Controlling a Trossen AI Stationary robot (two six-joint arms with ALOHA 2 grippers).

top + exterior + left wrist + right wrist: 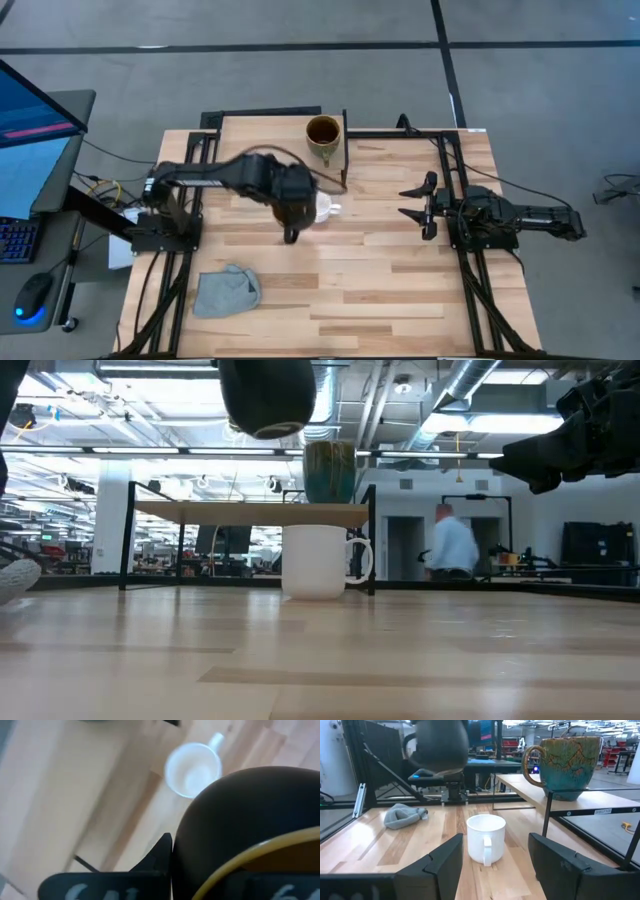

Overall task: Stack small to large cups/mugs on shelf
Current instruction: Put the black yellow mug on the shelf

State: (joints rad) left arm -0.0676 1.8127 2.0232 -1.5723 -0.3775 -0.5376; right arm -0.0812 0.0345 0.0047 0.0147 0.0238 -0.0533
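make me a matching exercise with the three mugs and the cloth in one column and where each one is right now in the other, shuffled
Column 1
1. white mug
2. dark mug
3. olive-tan mug
4. grey-blue cloth

Column 2
A. standing on the shelf
B. lying on the table near its front edge, on the left arm's side
C. held up in the air by the left pincer
D. standing upright on the table in front of the shelf

Pairs: 1-D, 2-C, 3-A, 4-B
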